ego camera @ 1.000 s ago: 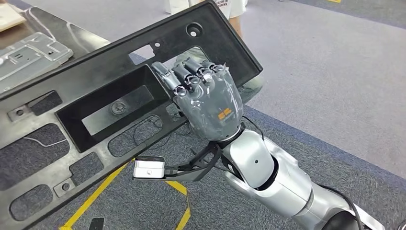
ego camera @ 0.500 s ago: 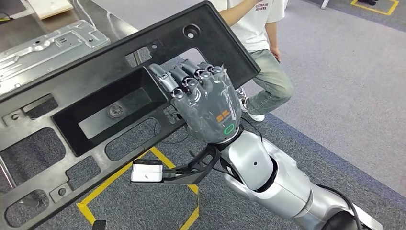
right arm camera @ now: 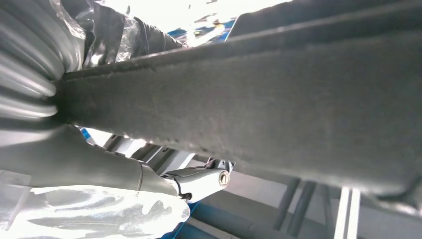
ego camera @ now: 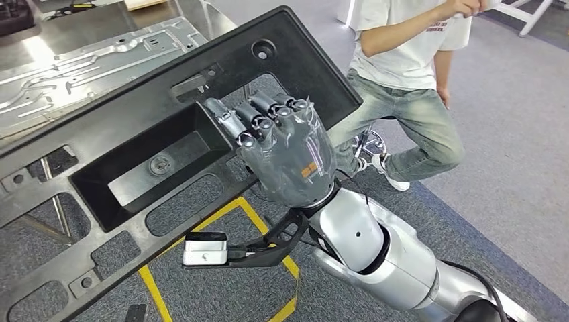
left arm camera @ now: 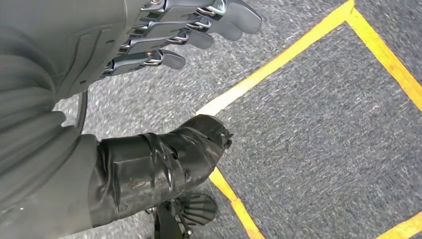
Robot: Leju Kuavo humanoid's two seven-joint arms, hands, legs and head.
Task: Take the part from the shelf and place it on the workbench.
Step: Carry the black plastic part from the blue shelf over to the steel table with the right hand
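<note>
Looking down from the head view, the right hand [ego camera: 285, 151] has its fingers hooked through a cutout in the long black plastic panel [ego camera: 134, 144] and grips it near one end. The panel's long axis runs away from that hand toward the robot's left, sloping down, so most of its length hangs out unsupported on the left side. Its far edge overlaps the metal tabletop [ego camera: 100, 40], where a silver stamped sheet [ego camera: 87, 67] already lies; the setting-down room looks to be ahead and left. A seated person [ego camera: 402, 80] is near the panel's upper end, which limits swinging it rightward.

From the left wrist view, the left hand [left arm camera: 164, 45] hangs over grey carpet and yellow floor tape [left arm camera: 278, 64], fingers loosely apart, holding nothing.

From the right wrist view, the panel's dark underside [right arm camera: 259, 104] passes just beside the camera, clamped against the hand's ribbed cover [right arm camera: 25, 64]
</note>
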